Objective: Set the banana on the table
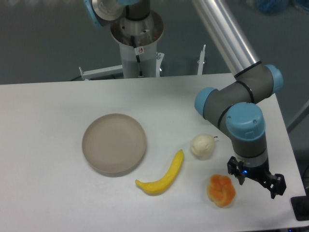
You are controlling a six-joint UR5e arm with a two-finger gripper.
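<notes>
Counting near to far: one orange-brown lumpy bread roll sits closest, at the front right of the desk (48, 121). Gripper (256, 177) hangs just right of it, fingers apart, released, holding nothing; it is well clear of the desk. One banana (162, 176), bright yellow and curved, lies flat on the desk left of the bread roll, its thin tip pointing up toward the back right and its thick end at the front left. It lies apart from everything else, between the plate and the bread roll. One pale cream round fruit (203, 146) sits just behind the banana's tip, near the arm's wrist, with a small dark stem on its right side. One round beige plate (114, 143) rests left of centre, with nothing in it; the banana lies outside its rim, near but not touching. One UR5e arm (241, 101), grey with blue joint caps, bends over the right side of the desk, and its silver link runs up out of the top edge. Robot base pedestal (137, 43) stands at the far edge of the desk, centre back, with a white bracket (101, 72) at its foot. Grey wall behind.
</notes>
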